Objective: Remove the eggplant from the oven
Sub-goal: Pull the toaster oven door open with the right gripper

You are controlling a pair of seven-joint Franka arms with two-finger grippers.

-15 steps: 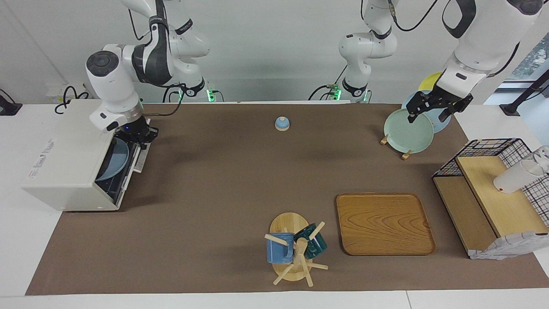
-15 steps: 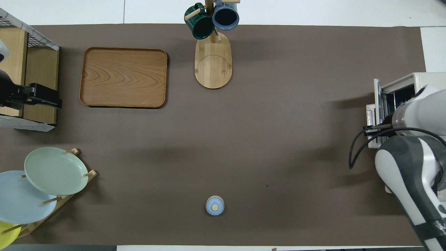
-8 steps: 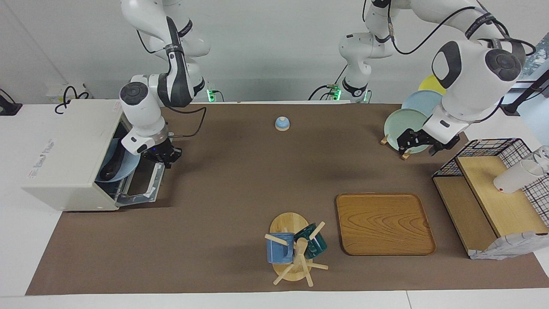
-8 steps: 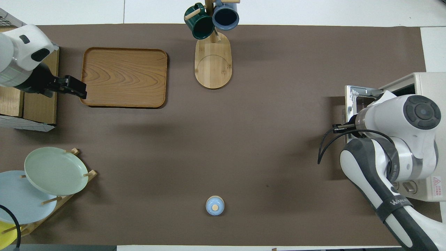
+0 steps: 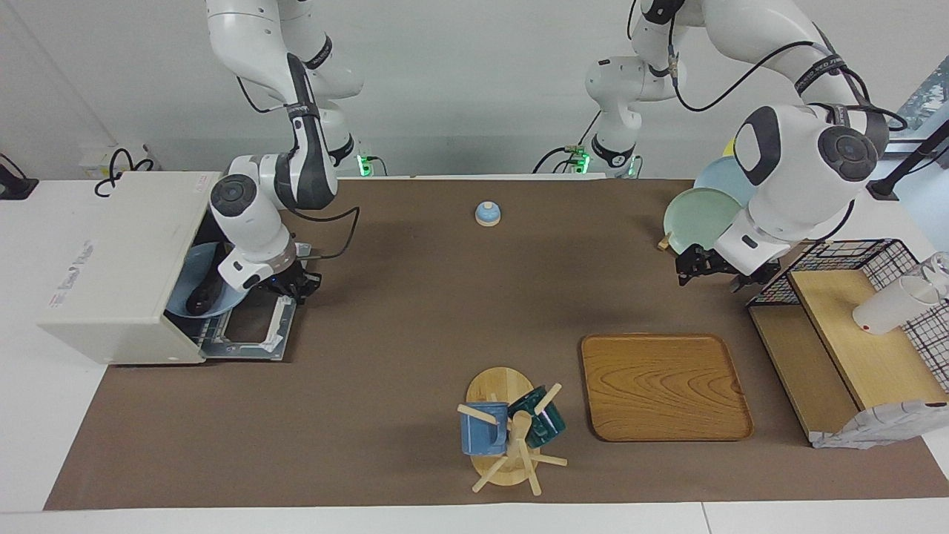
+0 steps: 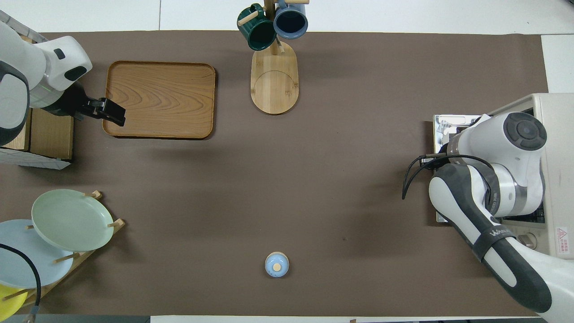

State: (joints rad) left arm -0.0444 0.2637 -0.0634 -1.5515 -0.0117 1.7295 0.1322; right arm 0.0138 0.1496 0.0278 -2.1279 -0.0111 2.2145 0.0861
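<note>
Pushing oven (image 5: 118, 259) door down from its inner side with right gripper (image 5: 293, 288), fingertips pressed together on it; door (image 5: 248, 332) swung down flat in front of oven. Resting inside oven on blue plate (image 5: 194, 285): eggplant (image 5: 202, 297). Hovering near wooden tray (image 6: 159, 99), toward left arm's end: left gripper (image 6: 110, 112), fingers spread, holding nothing.

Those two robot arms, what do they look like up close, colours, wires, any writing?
Both arms are glossy white rounded segments with dark grey joint bands and round dark caps. The right arm carries grey lettering on a dark band and a looping black cable. Each ends in a small black two-finger gripper: right gripper, left gripper. Green lights glow at both bases.
</note>
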